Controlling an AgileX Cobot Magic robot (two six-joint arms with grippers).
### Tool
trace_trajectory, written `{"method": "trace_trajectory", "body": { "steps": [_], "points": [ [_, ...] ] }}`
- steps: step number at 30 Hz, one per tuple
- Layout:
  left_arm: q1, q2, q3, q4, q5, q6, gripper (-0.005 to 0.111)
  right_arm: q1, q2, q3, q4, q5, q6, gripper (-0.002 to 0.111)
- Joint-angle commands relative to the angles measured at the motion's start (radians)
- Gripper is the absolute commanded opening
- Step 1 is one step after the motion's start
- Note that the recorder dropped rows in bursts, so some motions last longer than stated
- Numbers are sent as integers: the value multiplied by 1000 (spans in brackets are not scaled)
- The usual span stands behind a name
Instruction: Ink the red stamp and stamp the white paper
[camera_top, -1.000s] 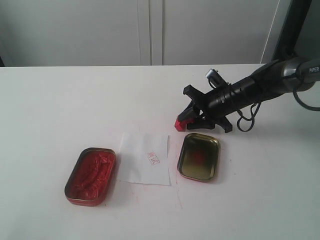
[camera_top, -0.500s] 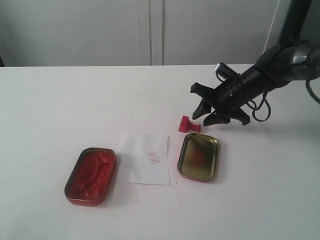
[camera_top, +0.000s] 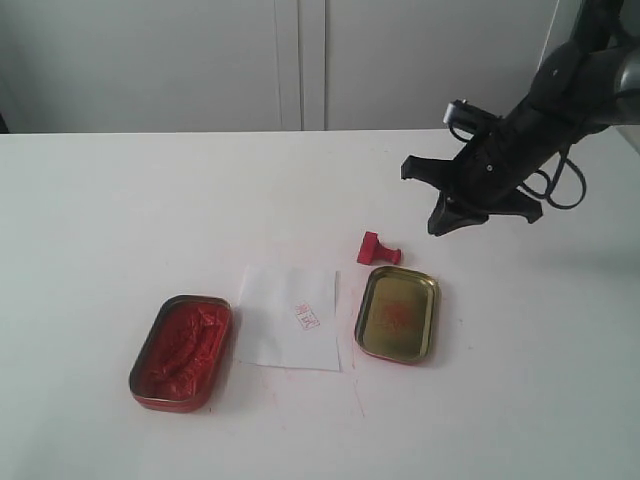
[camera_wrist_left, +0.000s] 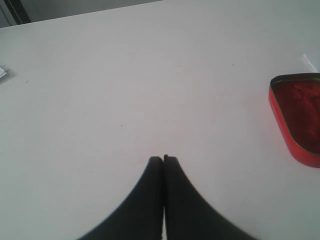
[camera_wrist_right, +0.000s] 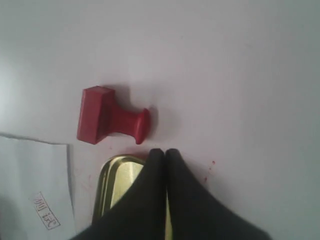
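Observation:
The red stamp (camera_top: 377, 248) lies on its side on the table just behind the gold lid; in the right wrist view the stamp (camera_wrist_right: 107, 121) rests free of any grip. The white paper (camera_top: 290, 315) lies flat between the two tins and bears a small red mark (camera_top: 307, 317); one of its corners (camera_wrist_right: 32, 185) also appears in the right wrist view. My right gripper (camera_top: 440, 222) hangs above the table to the right of the stamp, its fingers (camera_wrist_right: 163, 151) shut with nothing between them. My left gripper (camera_wrist_left: 163, 159) is shut and empty over bare table.
The tin of red ink paste (camera_top: 182, 350) sits left of the paper, and its end (camera_wrist_left: 297, 117) shows in the left wrist view. The gold lid (camera_top: 398, 313) lies right of the paper, smeared red inside. Small red specks dot the tabletop (camera_wrist_right: 207, 172).
My right gripper let go of the red stamp and drew away up and to the right, its fingers closing. The stamp stays on its side by the gold lid.

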Motion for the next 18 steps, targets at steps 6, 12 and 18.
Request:
{"method": "trace_trajectory", "body": {
  "steps": [6,12,18],
  "points": [
    [1,-3,3,-3,1,3,0,-4,-62,3,-124,101,32,0],
    [1,-3,3,-3,1,3,0,-4,-116,3,-274,176,42,0],
    [1,-3,3,-3,1,3,0,-21,-231,100,-343,142,42,0]
  ]
}}
